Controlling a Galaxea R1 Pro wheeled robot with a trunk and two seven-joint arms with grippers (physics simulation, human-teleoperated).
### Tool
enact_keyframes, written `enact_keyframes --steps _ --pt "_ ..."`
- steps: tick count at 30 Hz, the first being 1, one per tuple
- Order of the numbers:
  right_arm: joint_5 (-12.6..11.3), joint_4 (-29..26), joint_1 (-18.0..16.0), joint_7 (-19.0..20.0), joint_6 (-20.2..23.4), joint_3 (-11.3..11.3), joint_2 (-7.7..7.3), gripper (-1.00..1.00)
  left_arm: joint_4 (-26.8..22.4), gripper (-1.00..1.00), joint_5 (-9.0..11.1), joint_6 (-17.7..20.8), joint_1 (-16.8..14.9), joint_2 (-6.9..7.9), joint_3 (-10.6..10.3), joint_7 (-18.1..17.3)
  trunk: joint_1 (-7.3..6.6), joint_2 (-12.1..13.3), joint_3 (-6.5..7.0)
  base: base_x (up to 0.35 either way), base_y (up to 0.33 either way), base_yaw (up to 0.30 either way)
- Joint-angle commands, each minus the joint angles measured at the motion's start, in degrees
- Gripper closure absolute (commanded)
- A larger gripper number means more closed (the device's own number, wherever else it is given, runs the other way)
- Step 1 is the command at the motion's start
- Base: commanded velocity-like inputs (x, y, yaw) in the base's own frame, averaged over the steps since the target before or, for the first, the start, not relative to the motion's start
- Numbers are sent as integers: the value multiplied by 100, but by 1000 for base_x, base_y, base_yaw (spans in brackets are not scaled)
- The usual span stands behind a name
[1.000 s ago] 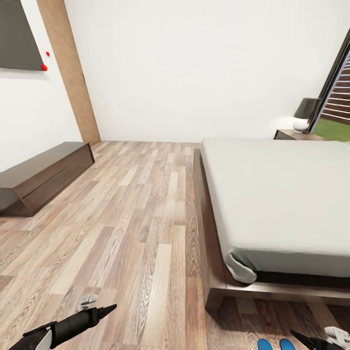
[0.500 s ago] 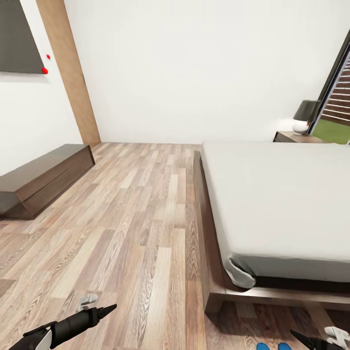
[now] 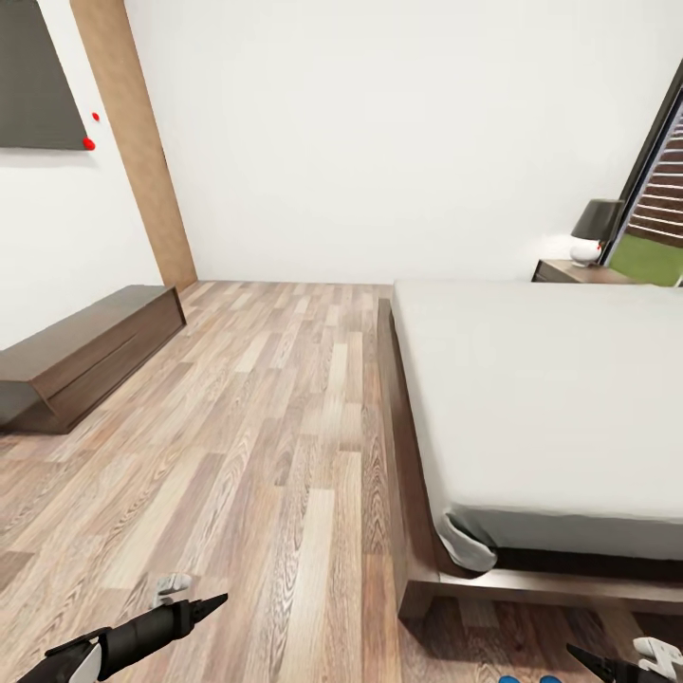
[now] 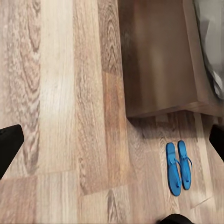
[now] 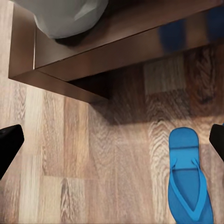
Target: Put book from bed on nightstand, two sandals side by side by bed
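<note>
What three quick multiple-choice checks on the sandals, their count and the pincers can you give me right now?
1. Where do the sandals lie?
A. on the mattress
B. on the floor by the bed frame's corner
C. on the bench

2. How many blue sandals show in the left wrist view?
A. one
B. two
C. three

3. What is the left pincer holding?
A. nothing
B. a sandal
C. a lamp

Key: 1 B, the pair lies side by side on the wood floor near the bed corner. 2 B, two blue soles lie together. 3 A, its fingertips stand wide apart over bare planks in the left wrist view.
</note>
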Motion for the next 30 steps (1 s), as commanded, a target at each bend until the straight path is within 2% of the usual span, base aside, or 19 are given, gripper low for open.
enact_keyframes --steps 1,30 --pt "30 7 -4 18 -15 -31 -1 -100 -5 -100 -35 60 -3 -3 47 -31 -23 39 13 0 0 0" --pt "30 7 -4 17 -15 -31 -1 -100 -5 -100 -35 60 -3 8 49 -31 -660 1203 534 0 0 0"
